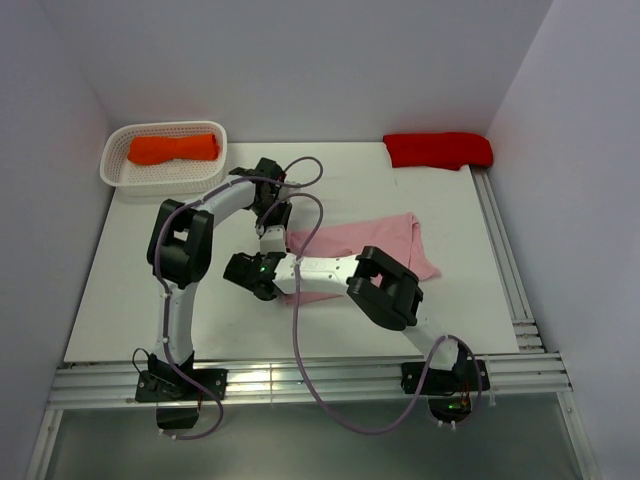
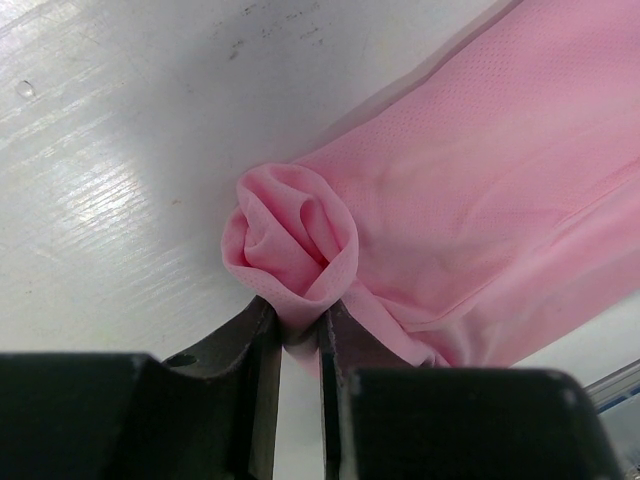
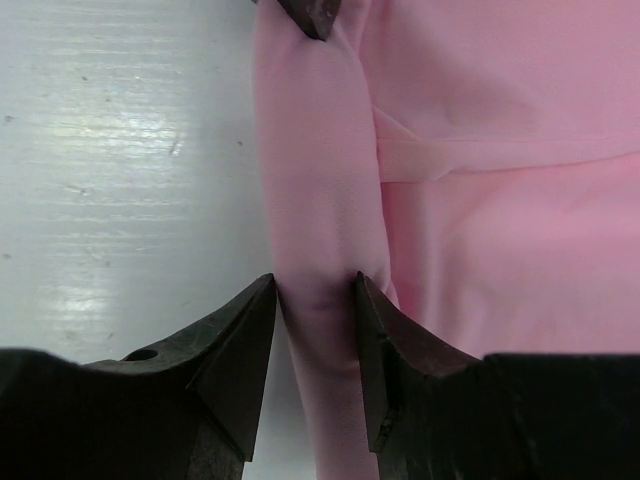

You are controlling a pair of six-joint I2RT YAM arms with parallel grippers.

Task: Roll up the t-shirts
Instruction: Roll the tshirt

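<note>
Pinching the rolled pink t-shirt (image 2: pixel 470 200) — left end effector (image 2: pixel 300 335), right end effector (image 3: pixel 315 290) astride.

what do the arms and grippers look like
Both arms, the left arm and right arm, have white links joined by bulky black joints on black bases. A lilac cable loops along each. The left gripper and right gripper have dark, wedge-shaped fingers. A green light glows at the right wrist.
</note>
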